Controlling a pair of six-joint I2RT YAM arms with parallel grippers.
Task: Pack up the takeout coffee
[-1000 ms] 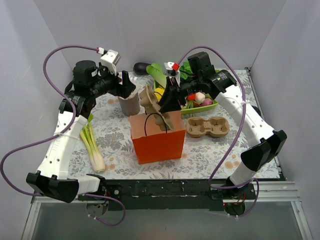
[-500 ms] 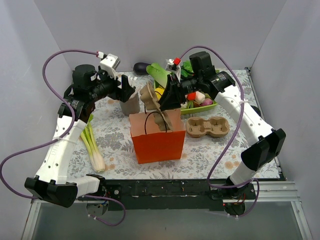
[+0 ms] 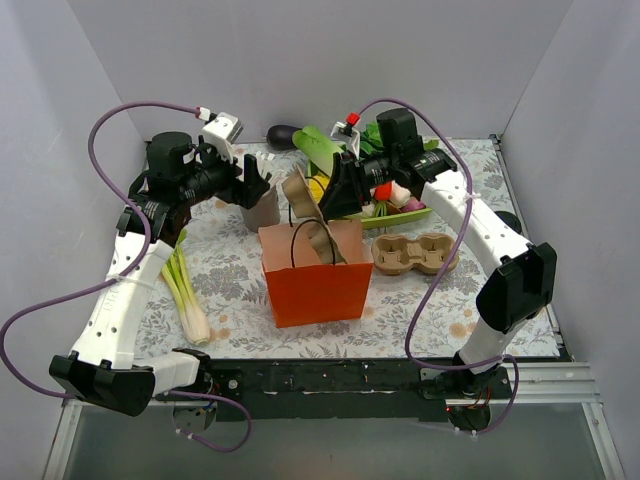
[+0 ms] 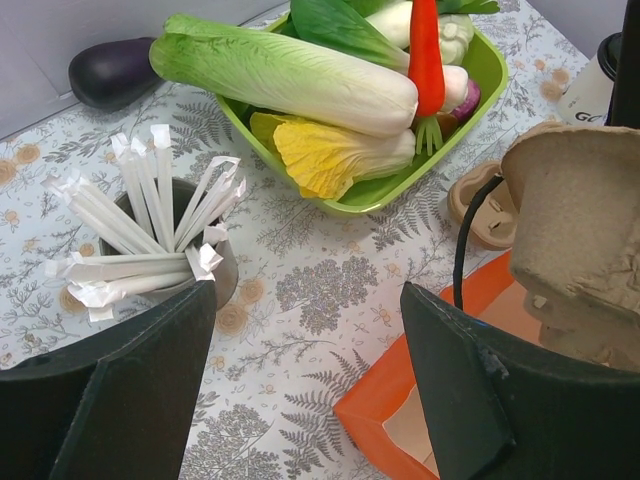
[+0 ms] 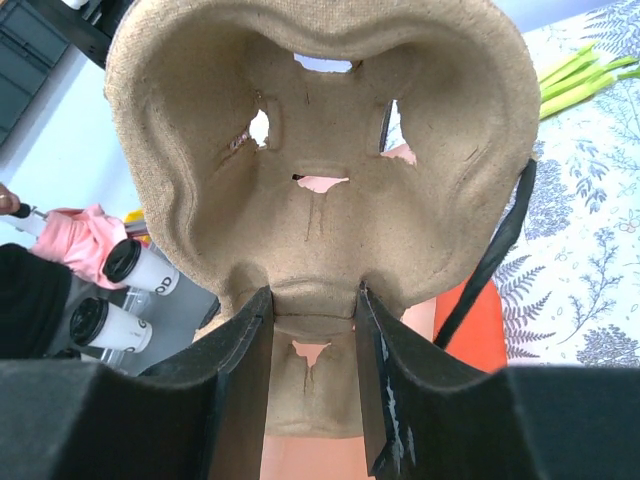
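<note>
The takeout coffee [image 4: 590, 88], a white cup with a black lid, stands past the green tray at the far right of the left wrist view. An orange paper bag [image 3: 315, 278] stands open mid-table. A brown pulp tray [image 3: 303, 205] sticks upright out of its mouth, with my right gripper [image 3: 338, 197] shut on its middle web [image 5: 312, 305]. My left gripper [image 3: 256, 182] hangs open and empty [image 4: 308, 300] above the table between the grey cup and the bag's corner [image 4: 400, 425]. Two lidded white cups [image 5: 135, 268] show at the left of the right wrist view; I cannot tell where they stand.
A grey cup of white sticks [image 3: 262, 207] stands left of the bag. A green tray [image 3: 402, 219] of vegetables sits behind it, and a second pulp tray [image 3: 416, 254] lies to its right. A leek [image 3: 186, 292] lies at the left, an aubergine [image 3: 283, 135] at the back.
My right wrist has swung back and the upright pulp tray has shifted slightly in the bag's mouth. The left gripper drifted a little backward by the grey cup. Neither gripper's jaws changed.
</note>
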